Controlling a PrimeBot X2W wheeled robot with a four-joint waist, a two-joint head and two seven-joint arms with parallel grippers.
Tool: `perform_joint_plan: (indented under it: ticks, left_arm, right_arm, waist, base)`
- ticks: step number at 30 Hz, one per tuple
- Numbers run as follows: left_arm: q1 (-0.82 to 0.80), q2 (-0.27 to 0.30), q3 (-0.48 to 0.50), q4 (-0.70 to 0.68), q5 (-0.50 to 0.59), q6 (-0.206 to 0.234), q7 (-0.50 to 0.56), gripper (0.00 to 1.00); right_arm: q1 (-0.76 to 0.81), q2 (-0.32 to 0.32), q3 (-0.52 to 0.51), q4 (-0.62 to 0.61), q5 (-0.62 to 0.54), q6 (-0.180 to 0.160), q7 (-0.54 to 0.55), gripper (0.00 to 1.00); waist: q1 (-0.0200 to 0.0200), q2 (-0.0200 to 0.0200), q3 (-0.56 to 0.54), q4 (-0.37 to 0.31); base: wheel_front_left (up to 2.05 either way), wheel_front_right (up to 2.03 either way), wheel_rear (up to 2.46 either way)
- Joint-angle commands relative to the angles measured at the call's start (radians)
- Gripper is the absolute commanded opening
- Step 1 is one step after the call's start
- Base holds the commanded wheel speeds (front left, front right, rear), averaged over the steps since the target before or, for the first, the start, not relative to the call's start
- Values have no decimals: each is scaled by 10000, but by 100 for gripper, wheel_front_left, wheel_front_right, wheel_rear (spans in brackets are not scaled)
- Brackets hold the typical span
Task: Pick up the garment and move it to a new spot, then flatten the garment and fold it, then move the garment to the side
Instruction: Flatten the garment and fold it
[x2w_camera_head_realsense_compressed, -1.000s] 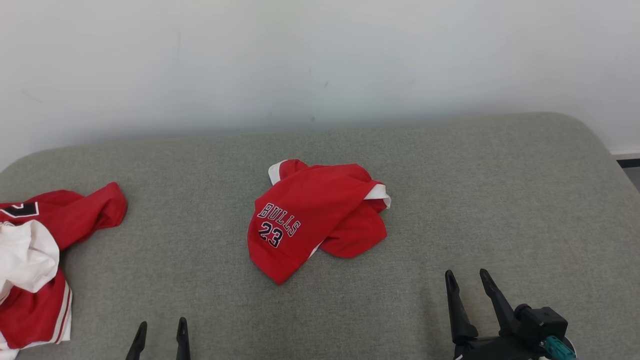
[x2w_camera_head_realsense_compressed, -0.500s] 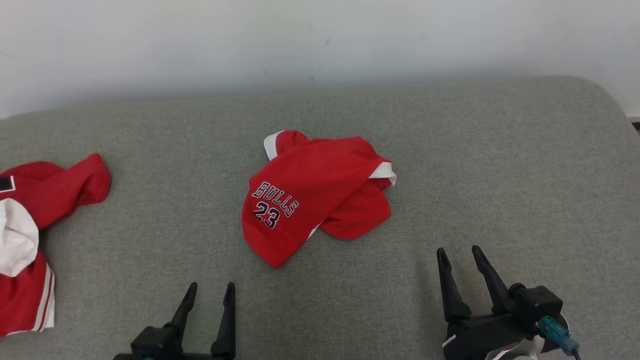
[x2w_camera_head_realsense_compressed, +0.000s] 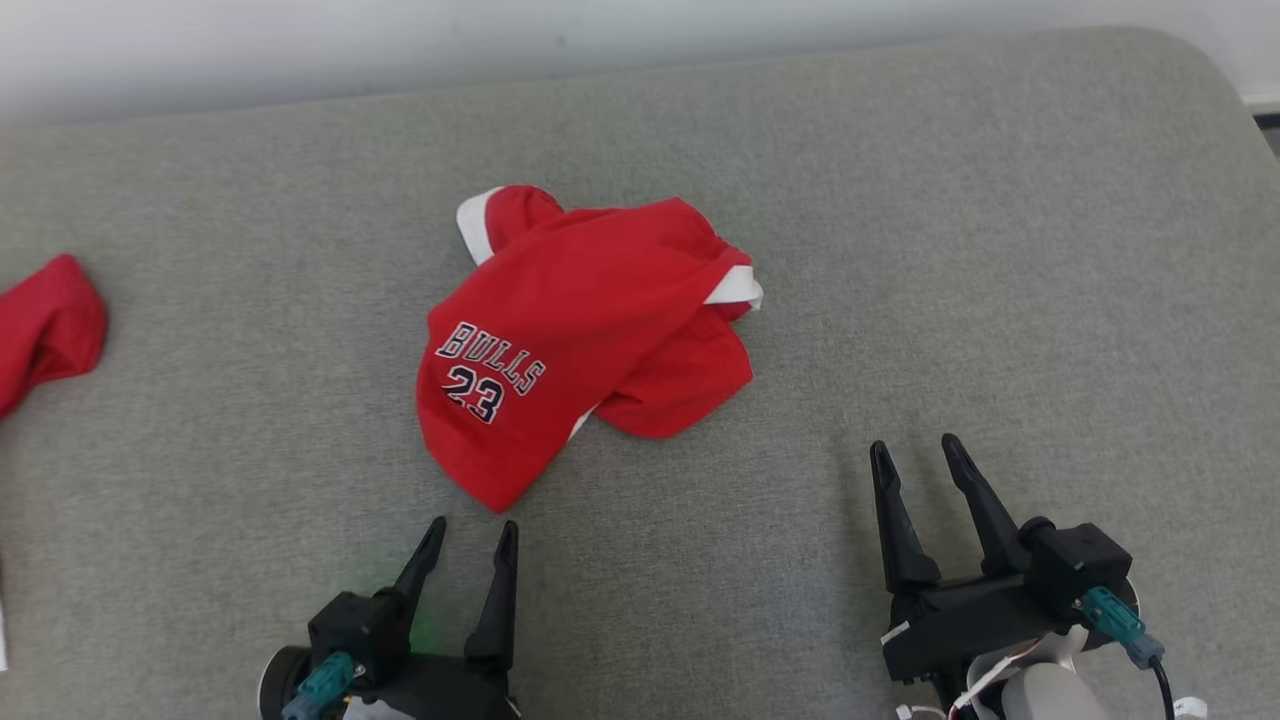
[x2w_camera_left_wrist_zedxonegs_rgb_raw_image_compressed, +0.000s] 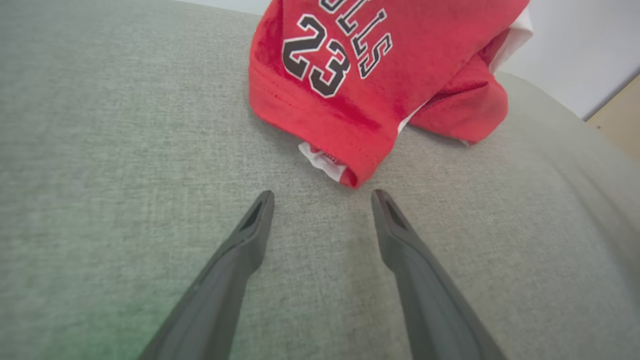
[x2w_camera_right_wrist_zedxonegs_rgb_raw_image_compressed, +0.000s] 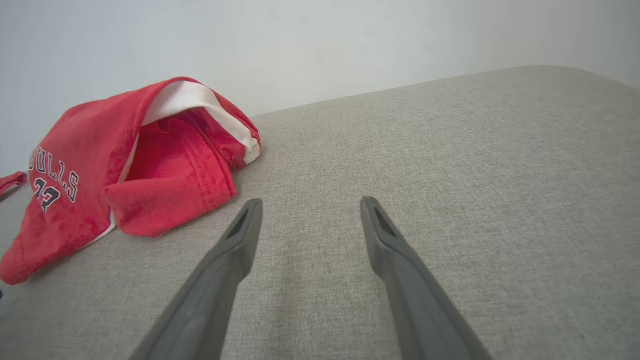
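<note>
Left claw (x2w_camera_head_realsense_compressed: 475, 523) stands open and empty, its tips just short of the near corner of the crumpled red garment (x2w_camera_head_realsense_compressed: 590, 320), which lies on the grey cushion (x2w_camera_head_realsense_compressed: 1000, 250). Right claw (x2w_camera_head_realsense_compressed: 913, 443), also open and empty, sits apart to the garment's right.

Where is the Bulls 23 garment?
Head view: the red garment lies crumpled midway across the grey cushion, its near corner just ahead of the left end effector; the right end effector sits apart, to its right.
</note>
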Motion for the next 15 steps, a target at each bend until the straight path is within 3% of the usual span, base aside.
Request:
perform_joint_plan:
  ticks: [1,6,9,10,11,13,15]
  left_arm:
    - [-181,9,-64,46,-49,-12,-32,100]
    - [-393,9,-208,61,-231,-5,-25,100]
    - [-450,9,-130,1,-275,-6,-25,91]
    - [-481,7,-111,-139,-261,-8,-25,77]
    - [-491,6,-93,-257,-159,-6,-28,45]
    - [-407,15,-15,-517,-8,-7,-31,0]
    - [-263,16,113,-761,28,-5,-32,0]
  right_arm:
    - [-94,-13,12,-42,28,-22,-3,100]
    - [-188,-10,40,-42,17,-22,-3,100]
    - [-200,-29,76,-5,39,-22,-3,100]
    - [-205,-27,84,4,44,-22,-2,100]
    - [-210,-27,91,14,48,-22,-2,100]
    - [-180,-33,88,57,61,-22,-3,100]
    - [-101,-22,72,115,70,-22,-3,100]
  waist:
    - [-1,0,280,-254]
    - [-1,0,389,-349]
    - [-1,0,382,-411]
    - [-1,0,375,-428]
    - [-1,0,358,-443]
    - [-1,0,259,-454]
    - [-1,0,83,-446]
  base:
    - [0,0,0]
    - [0,0,0]
    - [0,0,0]
    - [0,0,0]
    - [0,0,0]
    - [0,0,0]
    - [0,0,0]
